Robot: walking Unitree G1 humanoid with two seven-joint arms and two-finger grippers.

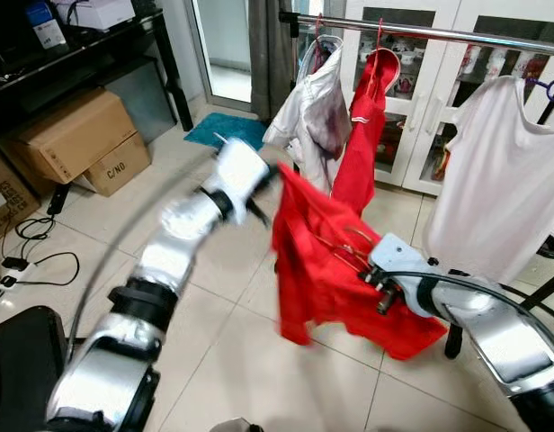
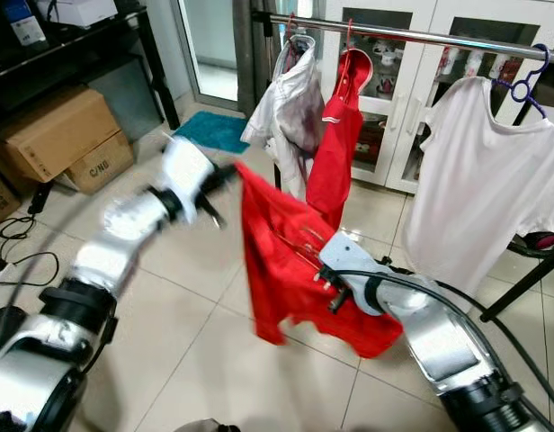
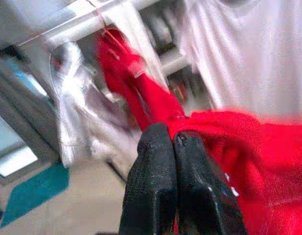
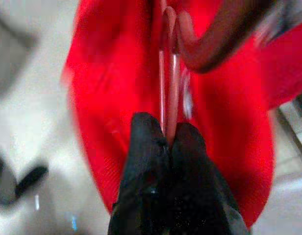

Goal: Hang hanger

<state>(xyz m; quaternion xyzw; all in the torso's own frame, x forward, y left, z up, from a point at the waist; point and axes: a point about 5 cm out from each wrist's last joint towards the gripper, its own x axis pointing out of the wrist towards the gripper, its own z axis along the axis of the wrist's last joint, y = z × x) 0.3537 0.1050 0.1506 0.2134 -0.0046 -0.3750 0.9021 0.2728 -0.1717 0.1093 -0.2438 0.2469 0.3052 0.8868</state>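
"C/NO" is printed on a cardboard box (image 1: 115, 166). A red shirt (image 1: 322, 270) is pinched by the left gripper (image 3: 173, 147); its hanger (image 4: 168, 83), partly hidden, is clamped by the right gripper (image 4: 168, 139).

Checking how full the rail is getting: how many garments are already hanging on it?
3: a white jacket at the rail's left end, a red top right beside it, and a white T-shirt further right. More may hang beyond the picture's right edge.
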